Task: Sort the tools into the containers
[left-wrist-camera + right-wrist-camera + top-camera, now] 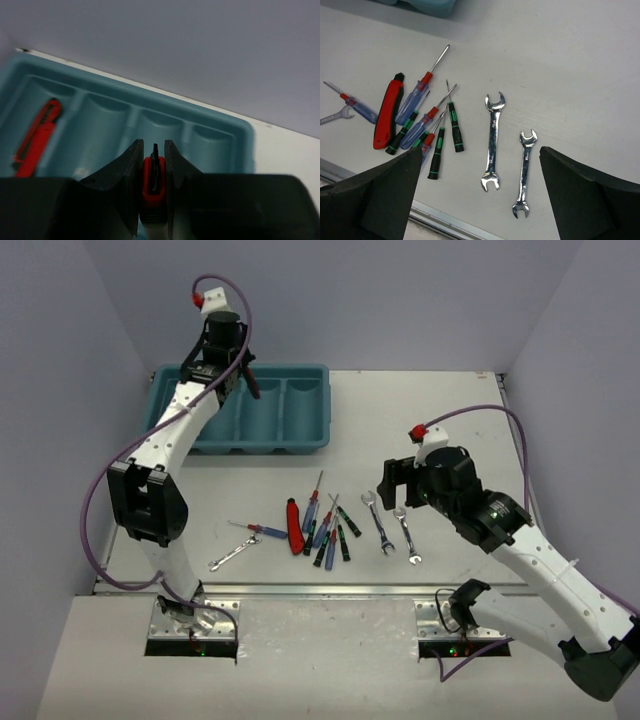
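The left jaws are clamped on a red-and-black cutter (152,180) above the teal tray (240,131), where a second red cutter (37,135) lies in an end compartment, while the right jaws gape wide, holding nothing, over two silver wrenches (492,142) on the table (580,75) beside the screwdrivers (420,107).

Tray (280,444) teal; cutter (151,180) red-black; wrenches (492,142) silver; screwdrivers (412,100) red-blue, black-green; table (450,420) white.

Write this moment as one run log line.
left end effector: shut on red tool over teal tray | right end effector: open above two wrenches | table: screwdrivers unsorted
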`<action>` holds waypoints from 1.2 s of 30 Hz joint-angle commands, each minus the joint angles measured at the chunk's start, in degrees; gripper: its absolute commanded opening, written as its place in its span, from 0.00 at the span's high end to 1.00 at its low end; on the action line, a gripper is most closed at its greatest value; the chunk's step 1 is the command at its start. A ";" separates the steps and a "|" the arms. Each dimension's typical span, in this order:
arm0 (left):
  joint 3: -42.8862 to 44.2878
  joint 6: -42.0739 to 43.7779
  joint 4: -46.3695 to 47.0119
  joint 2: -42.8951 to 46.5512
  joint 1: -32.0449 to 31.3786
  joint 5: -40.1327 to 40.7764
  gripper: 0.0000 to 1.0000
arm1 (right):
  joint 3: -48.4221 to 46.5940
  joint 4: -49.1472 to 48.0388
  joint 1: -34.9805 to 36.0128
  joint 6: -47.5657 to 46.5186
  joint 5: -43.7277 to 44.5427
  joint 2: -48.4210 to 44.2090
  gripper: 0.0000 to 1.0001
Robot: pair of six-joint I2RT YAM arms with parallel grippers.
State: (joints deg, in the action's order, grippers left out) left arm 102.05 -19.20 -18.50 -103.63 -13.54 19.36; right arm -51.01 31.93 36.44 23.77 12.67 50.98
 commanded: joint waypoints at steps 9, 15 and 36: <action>-7.31 33.41 21.98 -1.98 14.81 11.36 1.00 | 4.74 -1.47 -0.45 -1.89 -7.04 -3.67 0.01; -10.20 30.78 18.67 -6.51 21.88 -0.61 1.00 | 5.37 -3.43 -0.41 -2.50 -12.07 -3.15 0.01; 9.30 5.21 -6.22 -5.11 23.04 1.21 0.00 | 6.34 -5.39 -0.41 -1.85 -12.61 1.00 0.01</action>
State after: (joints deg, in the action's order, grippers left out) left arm 95.62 4.03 -10.48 -116.84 10.05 19.50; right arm -44.49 28.83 36.14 21.59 -0.66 49.86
